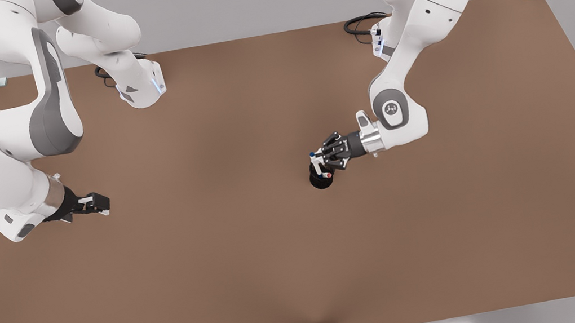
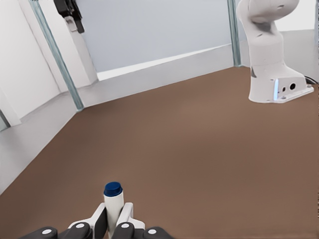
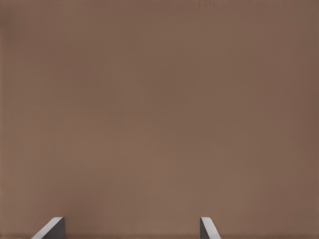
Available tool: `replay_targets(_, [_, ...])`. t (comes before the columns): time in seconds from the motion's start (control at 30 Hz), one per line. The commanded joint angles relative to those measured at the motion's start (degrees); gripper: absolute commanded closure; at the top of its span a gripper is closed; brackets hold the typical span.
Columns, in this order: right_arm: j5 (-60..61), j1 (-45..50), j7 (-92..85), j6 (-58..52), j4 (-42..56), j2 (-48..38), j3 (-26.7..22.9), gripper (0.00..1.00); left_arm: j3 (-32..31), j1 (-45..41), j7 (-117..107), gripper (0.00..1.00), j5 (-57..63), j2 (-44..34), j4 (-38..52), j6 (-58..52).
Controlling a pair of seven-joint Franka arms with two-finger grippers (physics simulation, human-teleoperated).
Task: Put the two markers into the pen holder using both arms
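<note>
A white Franka arm reaches in from the front view's right and holds its left gripper (image 1: 317,160) directly over the pen holder (image 1: 320,179), a small black cup standing upright near the middle of the brown table (image 1: 258,268). The fingers are clamped on the blue-capped marker (image 2: 113,203), whose white barrel rises upright between the pads in the left wrist view, its dark blue cap clear above them. In the front view the blue cap sits at the far side of the gripper, just above the holder's rim. The red-capped marker (image 1: 328,175) already stands inside the cup, its red tip showing at the rim, just beside the gripper.

On the front view's left, the other arm waits well apart from the holder, its right gripper (image 1: 98,204) high over bare table. The right wrist view shows its two fingertips (image 3: 51,229) spread wide with nothing between them, plain brown tabletop beyond. In the left wrist view, that arm's white base (image 2: 276,87) stands at the table's far edge.
</note>
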Motion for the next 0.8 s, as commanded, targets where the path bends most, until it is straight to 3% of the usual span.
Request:
replay_targets(0.0, [0.1, 0.0, -0.7, 0.0, 0.0, -0.1, 0.0, 0.0, 0.0, 0.0, 10.6, 0.79, 0.3, -0.1, -0.3, -0.5])
replay_targets(0.6, [0.1, 0.0, -0.7, -0.1, 0.1, -0.1, 0.0, 0.0, -0.4, -0.6, 10.6, 0.79, -0.9, -0.6, -2.4, -0.6])
replay_targets(0.63, [0.1, 0.0, -0.8, -0.1, 0.1, -0.1, 0.0, 0.0, -0.4, -0.5, 10.5, 0.32, -1.3, 0.0, -2.4, -0.9])
replay_targets(0.7, [0.1, 0.1, -0.8, -0.1, 0.1, -0.1, 0.0, 0.0, -0.4, -1.1, 10.5, 0.0, -2.1, 0.1, -2.4, -0.9])
replay_targets(0.77, [0.1, 0.0, -1.4, 0.0, 0.1, -0.1, 0.0, 0.0, -0.4, -1.0, 10.5, 0.0, -2.3, 0.1, -2.3, -0.9])
